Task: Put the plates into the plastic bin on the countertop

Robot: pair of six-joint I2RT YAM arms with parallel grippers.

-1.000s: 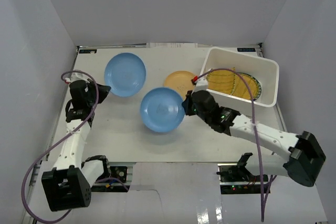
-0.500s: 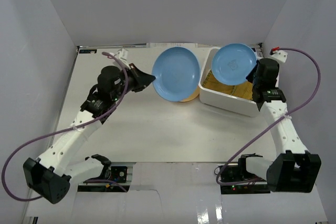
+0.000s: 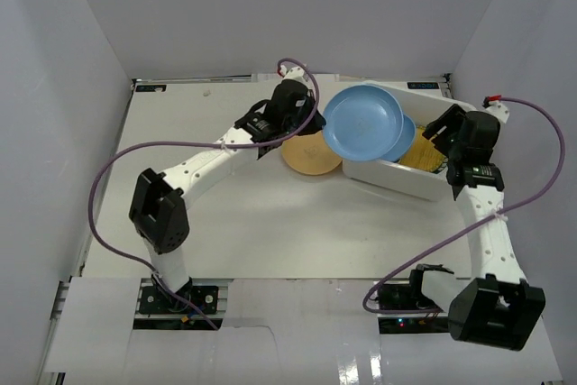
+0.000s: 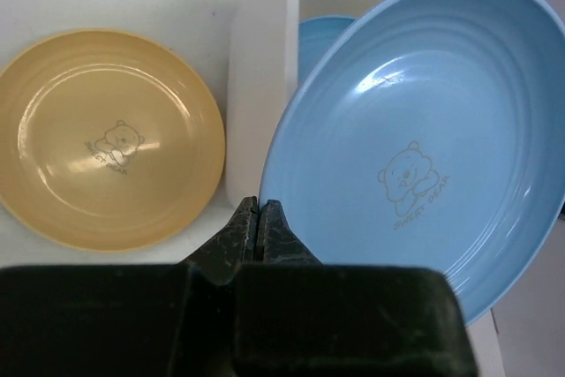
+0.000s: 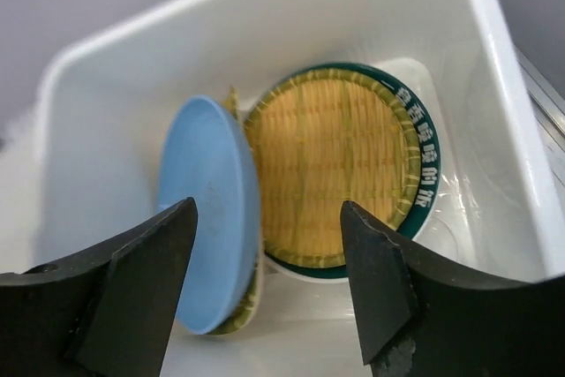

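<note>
Between the left fingers [image 4: 259, 222] [image 3: 315, 122], which are pinched tight on its rim, a light blue plate [image 4: 415, 147] [image 3: 363, 121] stretches away from the tips, its hollow, bear-printed face turned up toward the wrist and its oval running diagonally from the fingers up to the right. It hangs tilted over the near wall of the plastic bin [image 4: 260, 68] [image 3: 397, 178] [image 5: 353, 24]. Left of those fingers an orange-yellow plate [image 4: 106, 139] [image 3: 308, 155] lies flat on the surface [image 3: 225, 205], face up, just beside the bin's wall. Below the right fingers [image 5: 375, 262] [image 3: 439, 126], spread wide and holding nothing, a second light blue plate [image 5: 212, 209] [image 3: 403, 137] stands nearly on edge inside the bin, hollow face to the left, overlapping a round striped plate [image 5: 340, 165] with a dark green rim.
</note>
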